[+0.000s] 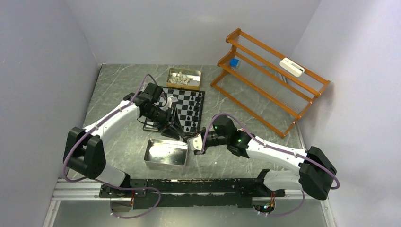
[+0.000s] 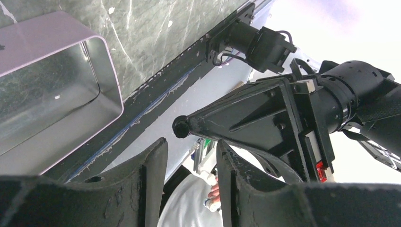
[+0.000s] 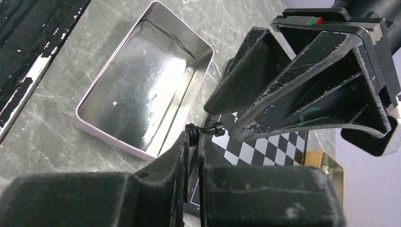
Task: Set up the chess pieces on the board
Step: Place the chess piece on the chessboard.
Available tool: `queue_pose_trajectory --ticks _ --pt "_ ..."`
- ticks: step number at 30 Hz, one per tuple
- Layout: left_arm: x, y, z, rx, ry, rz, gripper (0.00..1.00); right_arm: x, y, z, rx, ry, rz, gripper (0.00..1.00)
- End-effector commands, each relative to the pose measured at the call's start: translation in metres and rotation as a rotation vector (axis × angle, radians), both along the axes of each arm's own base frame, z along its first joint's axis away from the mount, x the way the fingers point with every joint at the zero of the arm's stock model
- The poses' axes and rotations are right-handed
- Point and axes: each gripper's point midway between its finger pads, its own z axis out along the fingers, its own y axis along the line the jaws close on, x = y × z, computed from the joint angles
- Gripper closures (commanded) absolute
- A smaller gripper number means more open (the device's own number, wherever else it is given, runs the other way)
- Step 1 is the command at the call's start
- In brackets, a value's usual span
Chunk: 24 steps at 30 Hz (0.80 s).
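**One pinching, one spread**

A silver rectangular metal tray (image 1: pixel 164 162) sits near-left on the table (image 1: pixel 118 90). Just past it, the left claw (image 2: pixel 191 147) is spread and empty. The black-and-white chequered chessboard (image 1: pixel 179 94) lies beyond, with black pieces (image 1: pixel 190 113) standing on it. The right claw (image 3: pixel 195 142) pinches a tiny glossy black chess piece (image 3: pixel 204 129).

Lab test cell, blank walls (image 1: pixel 189 28), arms (image 1: pixel 118 116) bolted to marbled table (image 1: pixel 118 80)

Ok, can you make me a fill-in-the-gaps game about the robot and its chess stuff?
1. The right claw pinches a tiny chess piece coloured ___.
2. The cream-white chess pieces lie in a small rectangular tin coloured ___.
3. The black-and-white chequered chessboard lies between that tin and a rectangular metal tray coloured ___.
Missing words: black, gold, silver.
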Motion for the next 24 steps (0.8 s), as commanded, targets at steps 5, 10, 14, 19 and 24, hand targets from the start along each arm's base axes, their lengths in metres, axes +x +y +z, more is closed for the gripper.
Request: queue_pose_trajectory --ticks 5,10,14,19,24 --pt "-0.001 -0.011 0.0 -0.009 0.011 -0.006 0.51 0.007 0.003 0.014 0.024 -0.036 -0.01 0.98" --pt "-0.004 -0.016 -0.004 0.001 0.03 -0.017 0.57 0.008 0.004 0.017 0.026 -0.044 -0.014 0.98" --pt "-0.007 -0.013 -0.009 0.027 0.039 -0.018 0.6 0.008 0.003 0.018 0.03 -0.047 -0.015 0.99" --pt "-0.005 -0.011 -0.013 0.05 0.044 0.006 0.6 0.005 0.001 0.016 0.023 -0.043 -0.012 0.99" --pt "-0.003 -0.012 -0.014 0.053 0.05 0.043 0.58 0.003 -0.003 0.013 0.013 -0.04 -0.009 0.99"
